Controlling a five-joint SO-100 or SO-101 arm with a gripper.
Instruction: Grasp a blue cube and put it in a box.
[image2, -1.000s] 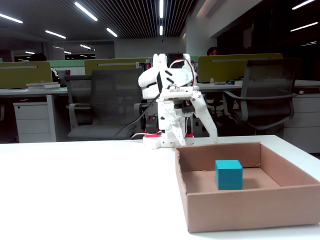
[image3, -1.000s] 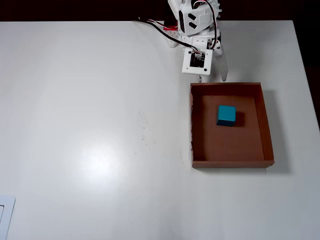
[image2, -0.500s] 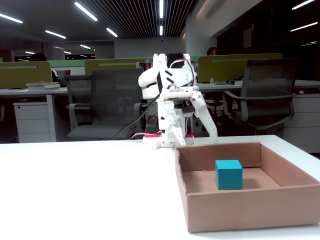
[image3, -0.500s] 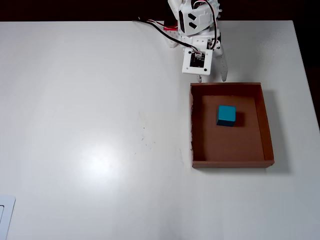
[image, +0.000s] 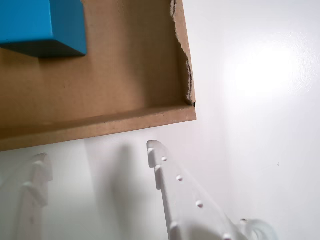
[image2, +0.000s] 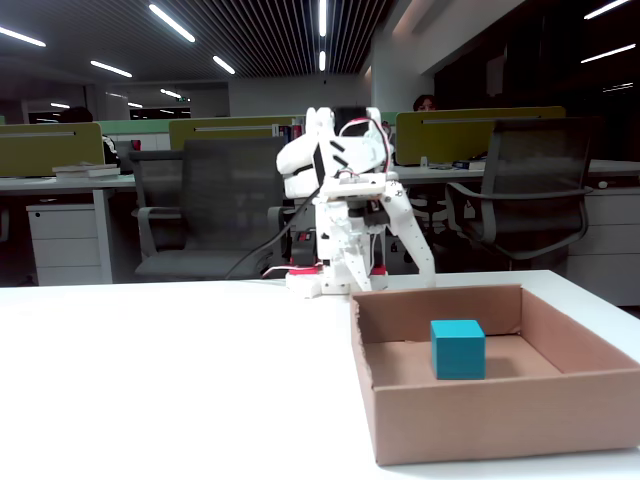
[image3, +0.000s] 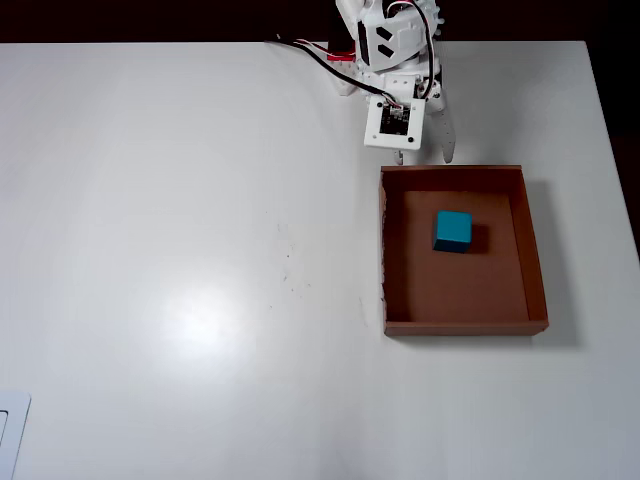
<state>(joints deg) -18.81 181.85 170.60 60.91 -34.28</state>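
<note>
The teal-blue cube (image3: 452, 230) sits flat on the floor of the brown cardboard box (image3: 465, 326), toward its far side near the arm. It also shows in the fixed view (image2: 458, 348) and at the top left of the wrist view (image: 40, 25). My white gripper (image3: 422, 152) is open and empty. It hovers over the white table just outside the box's wall (image: 100, 125), apart from the cube. Both fingers show at the bottom of the wrist view, with the gripper (image: 97, 152) below the wall's corner.
The arm's base (image3: 385, 40) stands at the table's far edge with a black and red cable (image3: 310, 55) beside it. A white object (image3: 10, 432) lies at the overhead view's lower left corner. The box's corner edge (image: 187, 75) is torn. Office chairs (image2: 520, 190) stand behind the table.
</note>
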